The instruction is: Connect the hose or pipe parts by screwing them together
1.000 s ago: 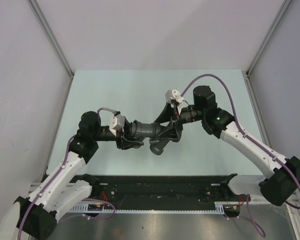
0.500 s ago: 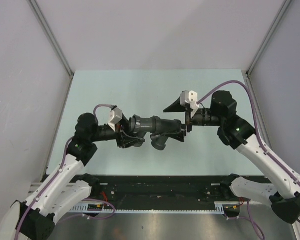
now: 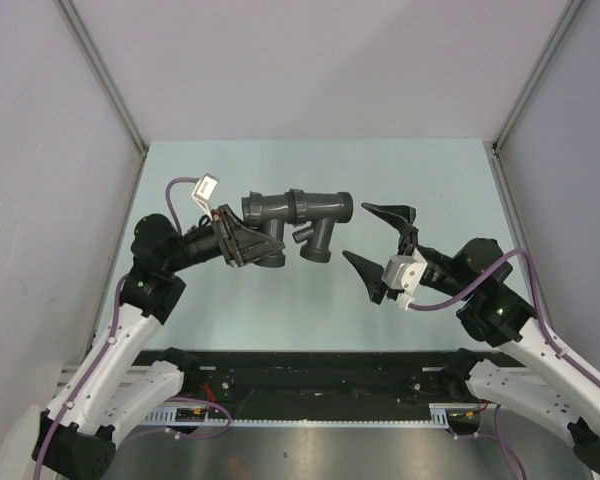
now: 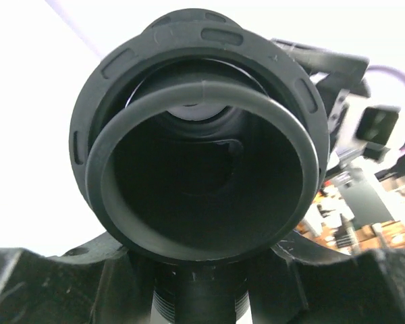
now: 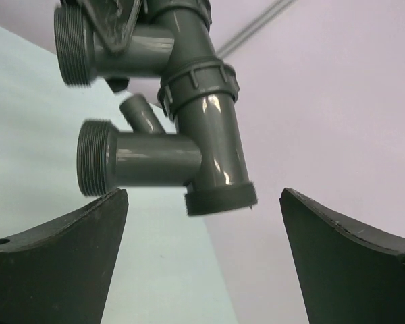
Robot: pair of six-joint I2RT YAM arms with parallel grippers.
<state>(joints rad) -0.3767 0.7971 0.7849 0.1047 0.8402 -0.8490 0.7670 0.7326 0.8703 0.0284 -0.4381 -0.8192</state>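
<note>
While the right gripper (image 3: 354,230) stands wide and empty just right of the pipes (image 3: 300,208), touching nothing, the left gripper (image 3: 252,246) clamps their left end and holds them in the air. Judging by the ribbed collar (image 5: 197,84) seated between the two bodies, the joint looks made or nearly so. Any further turn is best taken on that collar, whose ribs give purchase. The smooth, glossy barrel would likely slip. The right gripper should close square to the axis while the left holds the pipes level, so the threads do not cross. The pipes are hard dark grey plastic, with round open mouths and stubby side ports (image 5: 94,167) ending in fine outside threads. Beyond them lies the pale, matte table (image 3: 280,170).
</note>
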